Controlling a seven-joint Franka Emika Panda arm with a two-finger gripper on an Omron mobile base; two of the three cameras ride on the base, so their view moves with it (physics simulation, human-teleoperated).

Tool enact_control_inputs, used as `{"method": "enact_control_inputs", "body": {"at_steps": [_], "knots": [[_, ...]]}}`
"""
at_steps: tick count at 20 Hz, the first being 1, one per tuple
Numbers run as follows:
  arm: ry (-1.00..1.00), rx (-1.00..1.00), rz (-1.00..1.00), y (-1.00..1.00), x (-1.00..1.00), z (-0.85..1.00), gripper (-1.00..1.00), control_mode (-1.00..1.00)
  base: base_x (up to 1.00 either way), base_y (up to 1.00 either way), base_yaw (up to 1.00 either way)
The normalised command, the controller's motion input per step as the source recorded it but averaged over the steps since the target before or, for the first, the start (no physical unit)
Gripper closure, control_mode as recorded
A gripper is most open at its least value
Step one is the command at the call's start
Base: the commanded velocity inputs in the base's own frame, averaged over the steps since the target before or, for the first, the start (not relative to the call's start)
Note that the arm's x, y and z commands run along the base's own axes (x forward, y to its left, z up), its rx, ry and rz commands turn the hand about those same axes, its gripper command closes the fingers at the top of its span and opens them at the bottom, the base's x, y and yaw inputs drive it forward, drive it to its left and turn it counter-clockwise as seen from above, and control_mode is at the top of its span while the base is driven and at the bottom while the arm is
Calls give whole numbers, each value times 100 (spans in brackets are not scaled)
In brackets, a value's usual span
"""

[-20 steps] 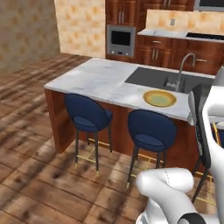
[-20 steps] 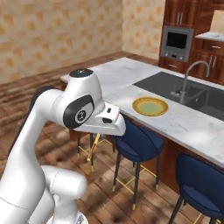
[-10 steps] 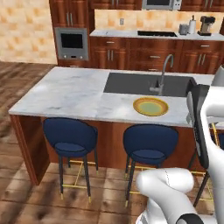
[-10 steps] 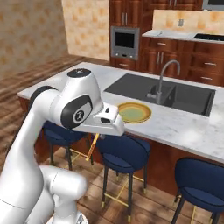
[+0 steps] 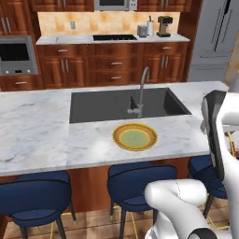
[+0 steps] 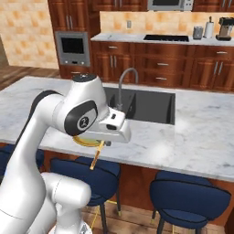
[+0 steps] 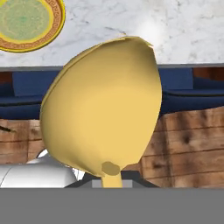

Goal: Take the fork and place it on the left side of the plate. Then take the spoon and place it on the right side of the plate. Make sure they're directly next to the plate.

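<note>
The yellow-orange plate [image 5: 135, 137] lies on the marble island near its front edge, in front of the sink; it sits at the top left of the hand view [image 7: 28, 21]. My gripper [image 6: 102, 143] hangs off the island's front edge, just right of the plate [image 6: 83, 141], and is shut on the yellow spoon [image 6: 95, 158]. The spoon's yellow handle points down over a stool. Close to the hand camera, the spoon's round bowl [image 7: 105, 109] hides the fingertips. The fork is out of view.
A dark sink [image 5: 126, 103] with a curved faucet [image 5: 140, 91] is set in the island [image 5: 37, 130] behind the plate. Blue stools [image 5: 136, 183] [image 6: 187, 196] stand along the island's front. Wooden cabinets and an oven line the back wall.
The base has driven and turned, so both base views shifted and now face the island head on with the plate near centre. The spoon stays in the gripper.
</note>
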Motion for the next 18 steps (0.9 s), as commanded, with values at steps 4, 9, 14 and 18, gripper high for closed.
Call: {"method": "enact_control_inputs", "body": {"at_steps": [4,9,14,18], "knots": [[9,0,-27,27,100,-17,100,-100,0,0,0],[11,0,-13,12,100,-21,100,-100,0,0,0],[17,8,-3,-1,97,-44,100,-100,0,0,0],[15,14,0,-9,72,-65,100,-100,0,0,0]]}}
